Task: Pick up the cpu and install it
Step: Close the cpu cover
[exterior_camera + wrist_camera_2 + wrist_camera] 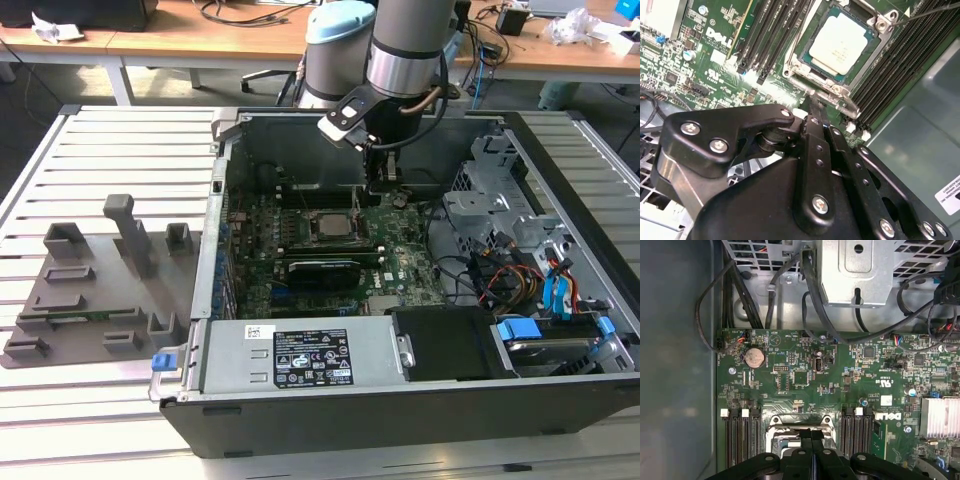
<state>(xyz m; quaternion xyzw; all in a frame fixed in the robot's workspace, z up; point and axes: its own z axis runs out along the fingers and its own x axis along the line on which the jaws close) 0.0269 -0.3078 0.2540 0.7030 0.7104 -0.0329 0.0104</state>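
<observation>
Cpu sits flat in socket on mobo, metal top up. Hand is just beside socket edge, off the cpu, fingers pressed together, gripping nothing. Exterior view: hand inside case.

Your gripper is covering much of the socket frame in the first wrist view, so the cpu is mostly lying out of sight behind the fingers there. A silver heatsink is getting clipped by that picture's edge. In the second wrist view, the black gripper body is blocking a big stretch of the motherboard, and the picture's edge is cutting the socket frame's far corner. In the exterior view, the arm is running off the top edge, and the fingertips are looking too small for you to judge.
</observation>
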